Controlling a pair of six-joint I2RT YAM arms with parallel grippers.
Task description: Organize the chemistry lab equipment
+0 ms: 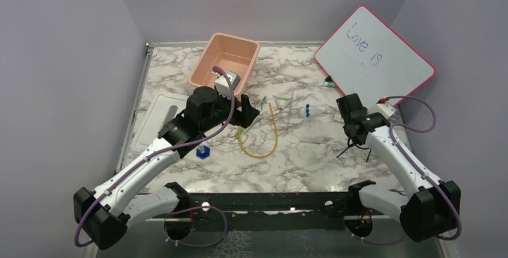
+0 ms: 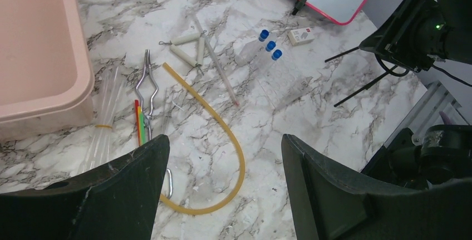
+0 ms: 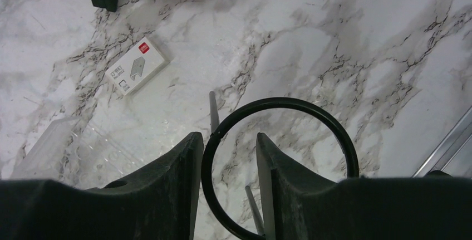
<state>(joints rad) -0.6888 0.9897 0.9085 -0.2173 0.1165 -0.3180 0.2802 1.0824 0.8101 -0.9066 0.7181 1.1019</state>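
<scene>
**Two sets of jaws, both parted**

The right gripper (image 3: 228,137) sits low on the right side of the marble table (image 1: 311,150), its jaws only narrowly apart. Only its own wrist view shows how it meets the black wire ring (image 3: 284,102). The rim runs through the gap, with one finger inside the hoop and one outside. The wire lies hard against the left finger, possibly touching it, and is not pinched. From above, only the ring's thin legs and part of its rim show beneath the gripper.

The left gripper (image 2: 222,140) hovers over mid-table, jaws spread wide with nothing between them. Its camera picks out what the top view blurs. The amber rubber tube (image 2: 196,94), bent in a U, lies just under the gripper. The thin metal tongs (image 2: 146,81) and the green-handled tool (image 2: 142,126) lie left of the tube, near the pink tub (image 2: 33,56). The tiny blue pieces (image 2: 270,45) sit farther right. Only the top view shows a blue block (image 1: 203,151) beside the left arm.
</scene>
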